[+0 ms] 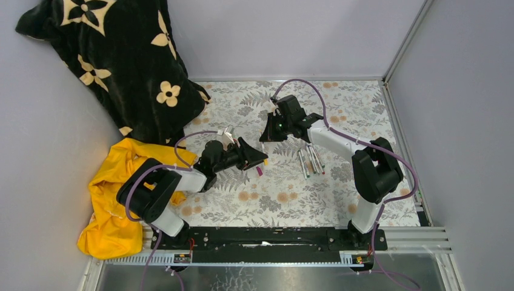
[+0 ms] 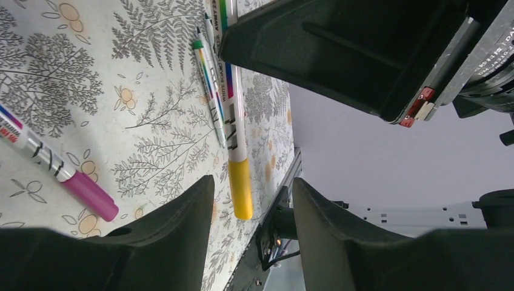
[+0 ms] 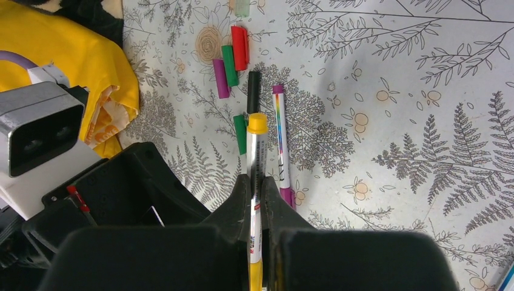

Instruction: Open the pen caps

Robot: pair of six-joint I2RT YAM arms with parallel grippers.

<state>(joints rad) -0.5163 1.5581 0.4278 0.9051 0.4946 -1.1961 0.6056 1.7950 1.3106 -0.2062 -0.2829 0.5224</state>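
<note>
Top external view: the left gripper [image 1: 260, 159] and right gripper [image 1: 267, 134] face each other nose to nose above the fern-printed worktop [image 1: 357, 103]. A cluster of pens [image 1: 310, 160] lies behind the right gripper, beside its forearm. A black flowered blanket [image 1: 121, 54] and a yellow cloth [image 1: 115, 200] are heaped behind the left arm. How the jaws stand cannot be told from this height.

Left wrist view: the left gripper [image 2: 253, 180] is about half open and holds nothing. The yellow-capped pen [image 2: 237, 139] points its cap toward the gap between the fingers, and its barrel runs back into the right gripper [image 2: 363, 54] ahead. "WHITE BOARD" reads on the barrel; the other print is too small. A magenta-capped pen [image 2: 60, 173] lies on the worktop off to one side of the fingers.

Right wrist view: the right gripper [image 3: 256, 182] is clamped tight on the yellow-capped pen's barrel, with the cap projecting past its fingertips. Only this view shows the loose pen caps [image 3: 230, 63] in red, green, purple and black, lying on the worktop ahead of the gripper.
</note>
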